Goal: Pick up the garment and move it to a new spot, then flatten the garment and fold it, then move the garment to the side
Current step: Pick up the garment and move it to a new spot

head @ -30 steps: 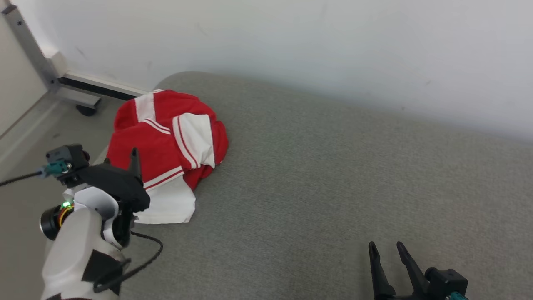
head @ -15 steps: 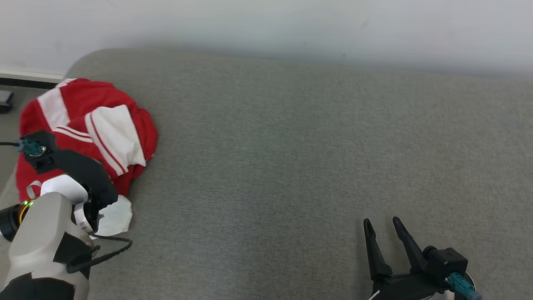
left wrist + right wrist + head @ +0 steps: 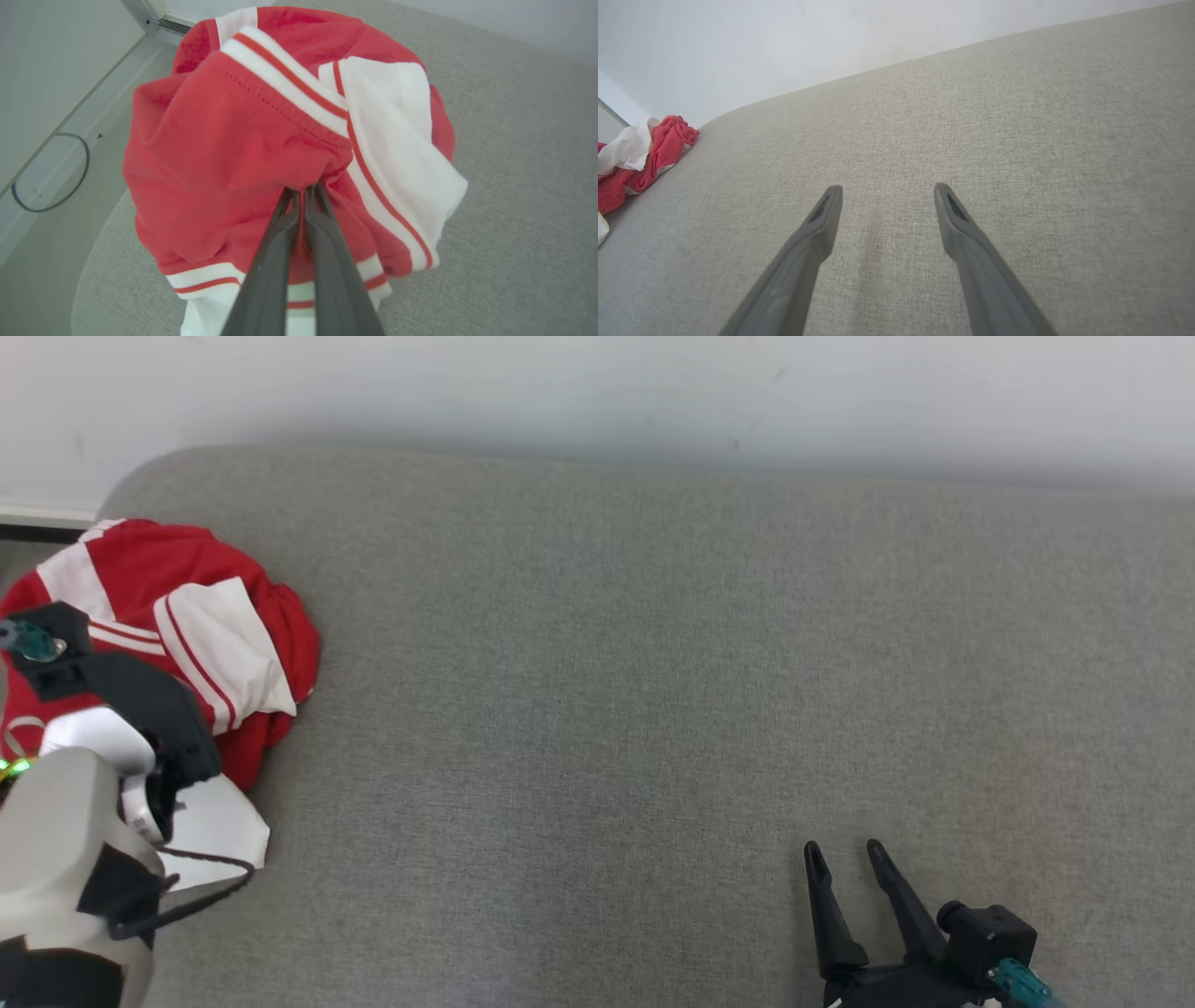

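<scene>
The garment is a crumpled red and white heap at the far left edge of the grey upholstered surface. My left wrist sits over its near side. In the left wrist view my left gripper is shut, its two dark fingers pressed together with a fold of the red garment pinched at their tips. My right gripper hovers open at the lower right, far from the cloth. Nothing lies between its fingers, and the garment shows small at that view's left edge.
A white wall runs along the back of the surface. Left of the garment the surface rounds off and drops to a grey floor, where a loop of cable and a metal frame leg lie.
The head camera has swung, so the whole picture shifted left. My left gripper lowered its fingers into the garment and shut on a fold. The right gripper stays open.
</scene>
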### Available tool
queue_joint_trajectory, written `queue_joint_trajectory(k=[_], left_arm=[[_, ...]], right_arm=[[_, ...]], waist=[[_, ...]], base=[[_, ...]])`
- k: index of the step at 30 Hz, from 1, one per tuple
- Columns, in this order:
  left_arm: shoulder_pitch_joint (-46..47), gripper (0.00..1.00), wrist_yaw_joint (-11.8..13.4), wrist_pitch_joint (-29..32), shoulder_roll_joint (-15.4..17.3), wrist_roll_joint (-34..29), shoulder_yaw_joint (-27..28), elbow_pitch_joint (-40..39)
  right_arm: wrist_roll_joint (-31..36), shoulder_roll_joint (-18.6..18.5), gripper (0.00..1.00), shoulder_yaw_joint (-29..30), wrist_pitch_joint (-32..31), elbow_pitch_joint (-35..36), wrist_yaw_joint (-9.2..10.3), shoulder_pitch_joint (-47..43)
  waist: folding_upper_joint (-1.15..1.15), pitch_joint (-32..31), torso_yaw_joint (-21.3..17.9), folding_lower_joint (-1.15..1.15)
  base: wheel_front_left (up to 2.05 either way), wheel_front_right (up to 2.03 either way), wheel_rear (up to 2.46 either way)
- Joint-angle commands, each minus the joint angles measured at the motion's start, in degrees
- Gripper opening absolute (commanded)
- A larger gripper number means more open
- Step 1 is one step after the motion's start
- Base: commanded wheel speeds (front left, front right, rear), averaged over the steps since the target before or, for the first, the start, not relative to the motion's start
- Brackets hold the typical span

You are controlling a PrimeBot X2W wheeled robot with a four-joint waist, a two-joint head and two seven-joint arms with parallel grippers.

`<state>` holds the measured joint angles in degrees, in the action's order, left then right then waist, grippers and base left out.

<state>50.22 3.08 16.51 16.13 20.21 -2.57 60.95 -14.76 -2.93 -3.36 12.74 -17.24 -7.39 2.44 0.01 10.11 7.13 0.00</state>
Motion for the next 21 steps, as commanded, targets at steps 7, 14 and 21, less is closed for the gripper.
queue_joint_trajectory(k=[7,14,21], left_arm=[[3.5,0.00,-2.7,2.6,4.2,-2.5,-2.9,-4.9],[6.1,0.00,-4.5,5.5,6.2,-4.7,-6.0,-14.7],[5.3,0.00,-5.6,5.6,3.5,-3.6,-7.7,-26.4]], right_arm=[[-3.7,0.1,1.00,-1.8,1.9,-3.6,-0.19,-1.1],[-6.3,0.1,1.00,-2.5,2.4,-6.0,-0.19,-3.2],[-6.6,0.1,1.00,-0.8,2.4,-5.0,-0.19,-4.3]], waist=[[-0.01,-8.5,2.1,0.00],[-0.01,-13.2,0.6,0.00],[-0.01,-14.8,-3.6,0.00]], base=[[0.00,0.00,0.00],[0.00,0.00,0.00],[0.00,0.00,0.00]])
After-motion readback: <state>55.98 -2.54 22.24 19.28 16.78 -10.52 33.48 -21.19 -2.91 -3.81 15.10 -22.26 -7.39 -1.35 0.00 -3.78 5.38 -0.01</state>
